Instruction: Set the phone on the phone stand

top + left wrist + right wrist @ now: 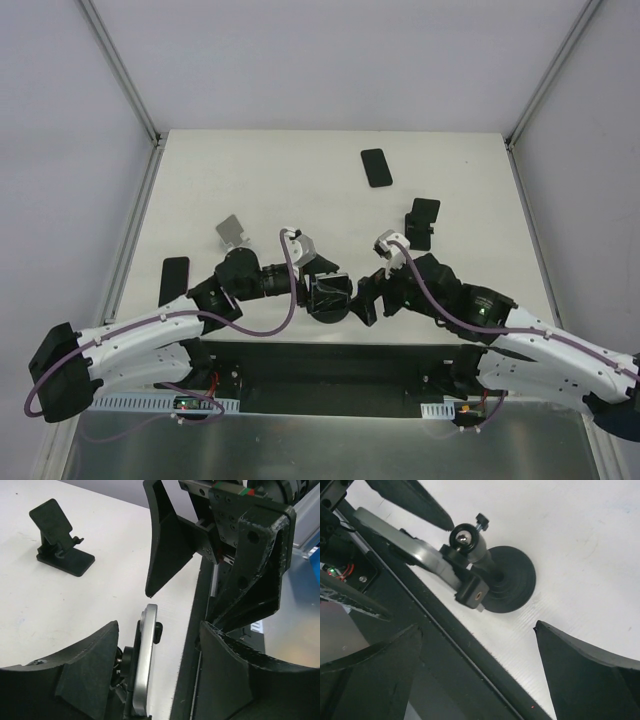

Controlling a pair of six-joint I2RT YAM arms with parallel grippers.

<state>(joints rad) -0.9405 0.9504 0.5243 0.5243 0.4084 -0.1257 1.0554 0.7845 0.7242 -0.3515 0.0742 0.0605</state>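
The black phone stand [423,222], a tilted plate on a short foot, stands at the right middle of the table and also shows in the left wrist view [57,537]. One flat black phone [376,167] lies beyond it. A second black phone [174,280] lies at the left edge. My left gripper [325,292] [159,630] is open at the near table edge, with a silver mount plate [145,650] standing between its fingers, close to the left one. My right gripper [368,298] [477,627] is open and empty, facing the left one.
A ball-head mount on a round black base [512,580] carries the silver plate [405,542] at the table's near edge [445,635]. A small silver stand [233,232] sits left of centre. Side rails run along both table edges.
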